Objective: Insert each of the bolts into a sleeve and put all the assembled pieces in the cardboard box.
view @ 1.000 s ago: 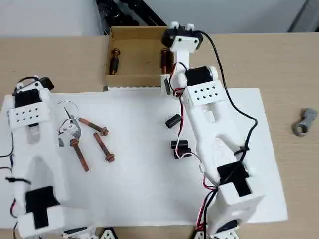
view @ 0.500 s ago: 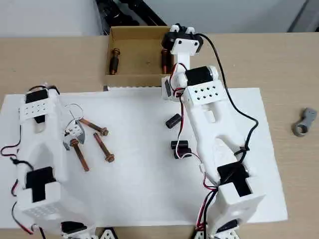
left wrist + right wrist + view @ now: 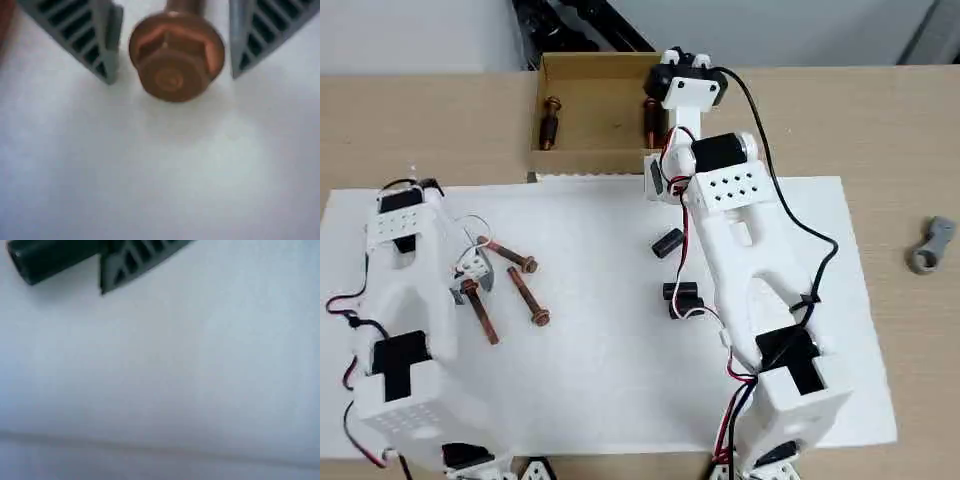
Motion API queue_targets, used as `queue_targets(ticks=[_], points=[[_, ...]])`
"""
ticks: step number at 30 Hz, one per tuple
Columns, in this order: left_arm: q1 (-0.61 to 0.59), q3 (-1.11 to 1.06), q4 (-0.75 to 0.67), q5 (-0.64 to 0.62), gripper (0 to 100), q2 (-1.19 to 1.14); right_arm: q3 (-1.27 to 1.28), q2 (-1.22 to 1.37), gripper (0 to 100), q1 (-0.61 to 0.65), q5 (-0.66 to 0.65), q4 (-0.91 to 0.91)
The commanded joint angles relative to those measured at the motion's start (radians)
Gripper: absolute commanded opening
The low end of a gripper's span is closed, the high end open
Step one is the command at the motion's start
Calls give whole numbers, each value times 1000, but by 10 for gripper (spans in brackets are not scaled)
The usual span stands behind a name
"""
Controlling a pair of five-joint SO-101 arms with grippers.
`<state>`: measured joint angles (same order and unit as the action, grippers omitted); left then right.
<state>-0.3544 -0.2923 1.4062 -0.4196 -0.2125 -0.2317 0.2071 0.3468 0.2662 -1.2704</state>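
The left gripper (image 3: 172, 74) is wide open. Its two grey ribbed fingers (image 3: 85, 35) flank the hex head of a copper bolt (image 3: 176, 57) with a clear gap on each side, so nothing is gripped. The bolt lies flat on the white sheet (image 3: 150, 175), its shank running back between the jaws. In the high view two further bolts (image 3: 509, 256) lie just beside it, well apart from three black sleeves (image 3: 667, 243). Beyond the sheet, the cardboard box (image 3: 590, 68) holds two assembled pieces (image 3: 551, 120). The right gripper (image 3: 658, 177) sits at the box's near wall; its grip cannot be told.

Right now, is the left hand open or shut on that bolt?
Open: the left hand straddles the bolt head, with a gap on each side.
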Motion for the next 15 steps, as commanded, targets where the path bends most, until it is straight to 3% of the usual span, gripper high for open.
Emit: queue_targets(ticks=[1, 10, 15], points=[[-2, -77, -60, 0, 141, 2, -64, -58, 188, -8, 11, 1], [-8, -136, -138, 3, 140, 3, -64, -58, 188, -7, 11, -2], [-8, -136, -138, 87, 22, 2, -64, -59, 188, -7, 11, -2]])
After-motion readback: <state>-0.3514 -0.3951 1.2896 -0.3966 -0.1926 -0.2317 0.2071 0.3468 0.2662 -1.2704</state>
